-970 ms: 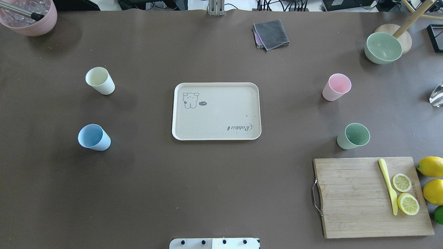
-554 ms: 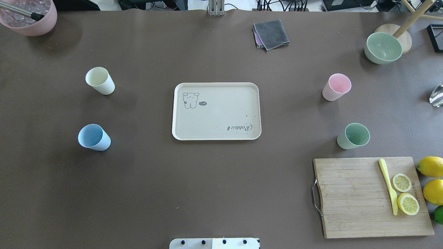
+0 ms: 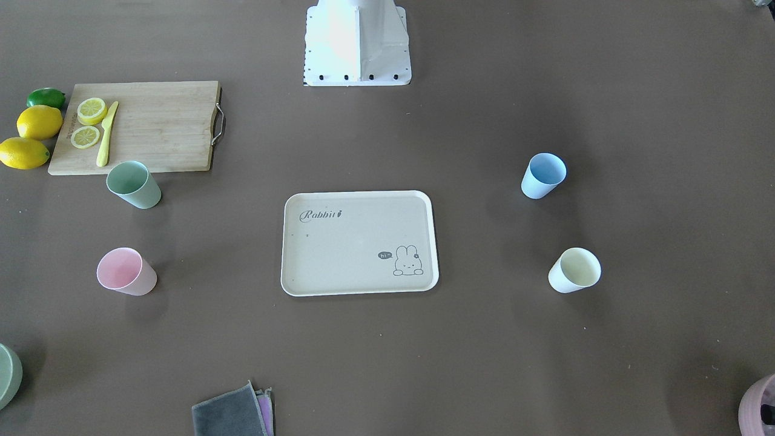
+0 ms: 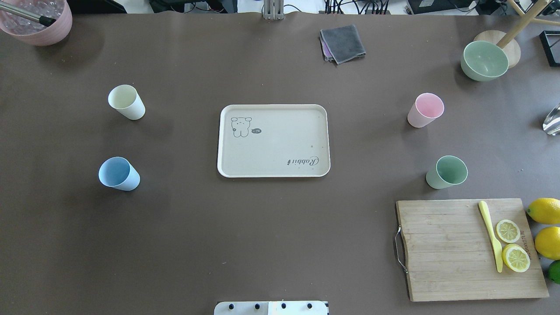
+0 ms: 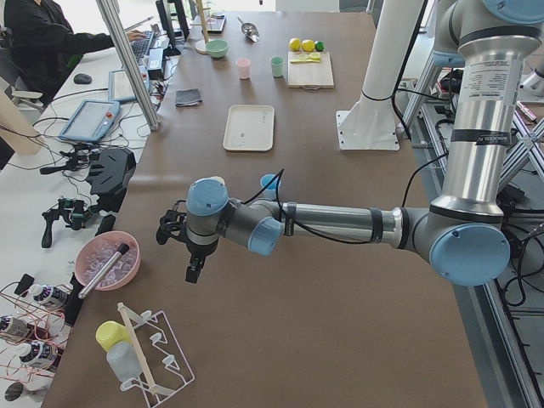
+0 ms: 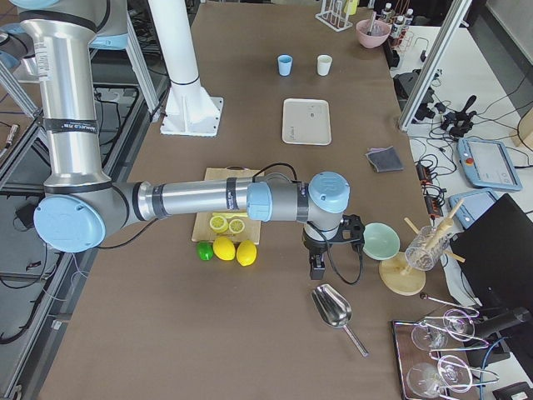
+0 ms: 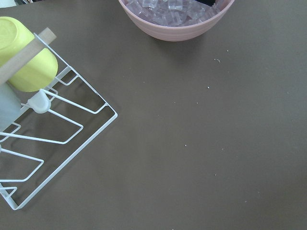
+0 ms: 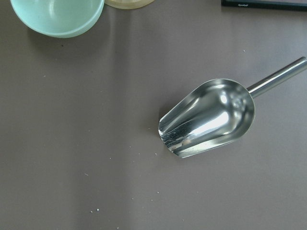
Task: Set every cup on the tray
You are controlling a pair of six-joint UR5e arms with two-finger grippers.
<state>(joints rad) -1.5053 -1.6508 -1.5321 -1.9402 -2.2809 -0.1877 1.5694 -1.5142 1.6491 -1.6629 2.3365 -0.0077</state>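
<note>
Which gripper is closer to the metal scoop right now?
Right. The right gripper hangs just beside the metal scoop at the table's right end. The left gripper is at the opposite end, next to the pink bowl of ice.

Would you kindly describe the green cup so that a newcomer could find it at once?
Find the wooden cutting board with lemon slices. Just beyond its long edge, toward the pink cup, the green cup stands upright. It alone among the cups is green, and the green bowl is far wider.
</note>
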